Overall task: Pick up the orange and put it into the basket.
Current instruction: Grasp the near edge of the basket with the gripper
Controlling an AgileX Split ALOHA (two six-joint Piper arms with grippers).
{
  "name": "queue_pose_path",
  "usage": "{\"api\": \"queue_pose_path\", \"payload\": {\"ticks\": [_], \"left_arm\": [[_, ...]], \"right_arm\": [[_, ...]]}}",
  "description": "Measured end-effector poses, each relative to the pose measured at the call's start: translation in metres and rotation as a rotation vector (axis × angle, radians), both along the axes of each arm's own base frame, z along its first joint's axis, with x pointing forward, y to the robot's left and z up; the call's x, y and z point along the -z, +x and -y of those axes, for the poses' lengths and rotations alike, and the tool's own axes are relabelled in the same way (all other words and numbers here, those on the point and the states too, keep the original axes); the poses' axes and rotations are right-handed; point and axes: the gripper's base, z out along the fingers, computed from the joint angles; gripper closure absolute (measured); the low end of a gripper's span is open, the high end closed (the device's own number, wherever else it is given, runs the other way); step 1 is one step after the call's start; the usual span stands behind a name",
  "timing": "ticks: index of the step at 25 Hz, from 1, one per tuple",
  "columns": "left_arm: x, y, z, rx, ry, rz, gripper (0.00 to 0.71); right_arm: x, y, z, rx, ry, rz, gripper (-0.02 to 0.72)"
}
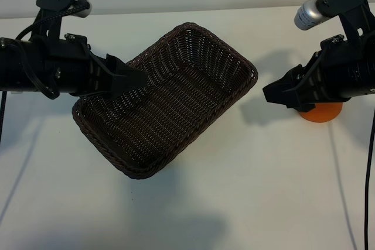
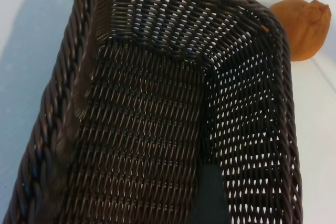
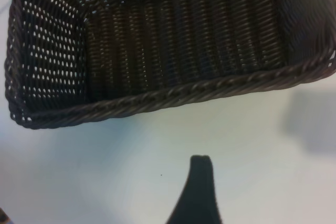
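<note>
The dark brown wicker basket (image 1: pixel 176 95) sits askew in the middle of the white table, with nothing inside it. The orange (image 1: pixel 321 112) rests on the table to its right, half hidden under the right arm. In the left wrist view the orange (image 2: pixel 303 27) shows just past the basket's far corner. My right gripper (image 1: pixel 271 93) hangs closed above the table between the basket and the orange, nothing in it; one dark finger (image 3: pixel 197 187) shows over bare table. My left gripper (image 1: pixel 138 78) is closed and empty over the basket's left rim, one finger (image 2: pixel 212 192) showing inside the basket (image 2: pixel 147 119).
White tabletop (image 1: pixel 263 191) lies all round the basket, with bare room in front and between basket and orange. Black cables (image 1: pixel 368 162) hang down at the right edge, beside the right arm.
</note>
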Motion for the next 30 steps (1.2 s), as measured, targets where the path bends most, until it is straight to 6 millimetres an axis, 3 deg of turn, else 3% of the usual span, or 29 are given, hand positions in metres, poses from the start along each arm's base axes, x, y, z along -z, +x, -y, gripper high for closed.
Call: {"api": "queue_pose_path", "payload": {"ticks": [30], "left_arm": [[0.0001,-0.0006,0.0004,0.005,-0.002,-0.005,0.128]], "right_arm": [[-0.0006,0.0014,0.0006,0.011,-0.001,0.014,0.106]]}}
